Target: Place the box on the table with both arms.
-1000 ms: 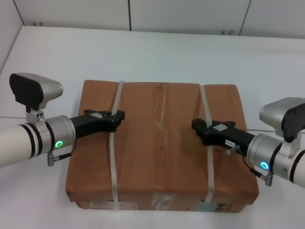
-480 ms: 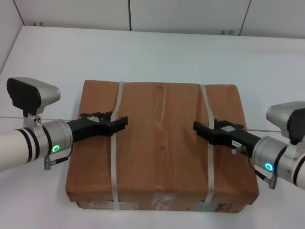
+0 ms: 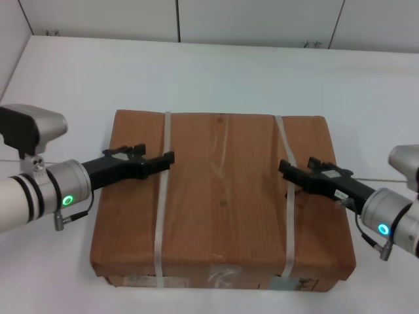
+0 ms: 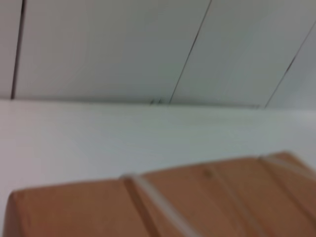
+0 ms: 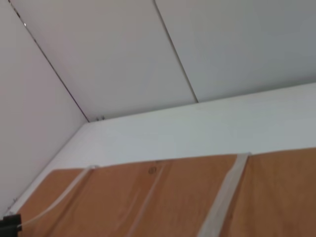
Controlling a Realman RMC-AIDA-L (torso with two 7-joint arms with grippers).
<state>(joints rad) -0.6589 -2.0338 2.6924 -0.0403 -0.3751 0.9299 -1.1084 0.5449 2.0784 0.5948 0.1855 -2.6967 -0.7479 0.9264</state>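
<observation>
The brown cardboard box (image 3: pixel 219 196) rests flat on the white table (image 3: pixel 216 72), with two whitish straps (image 3: pixel 159 216) across its top. My left gripper (image 3: pixel 167 157) reaches in from the left, low over the box top, with its tip at the left strap, and is nearly wide open with nothing seen in it. My right gripper (image 3: pixel 284 167) reaches in from the right with its tip at the right strap (image 3: pixel 287 216), and is also nearly wide open and empty. The box top also shows in the left wrist view (image 4: pixel 207 197) and the right wrist view (image 5: pixel 163 197).
The table runs wide around the box on all sides but the near one. Pale wall panels (image 3: pixel 255 19) stand behind its far edge. The box's front face, with tape and labels (image 3: pixel 222 278), sits near the table's near edge.
The right gripper has drawn back outward a little over the box top, turning at the wrist. The box has not moved.
</observation>
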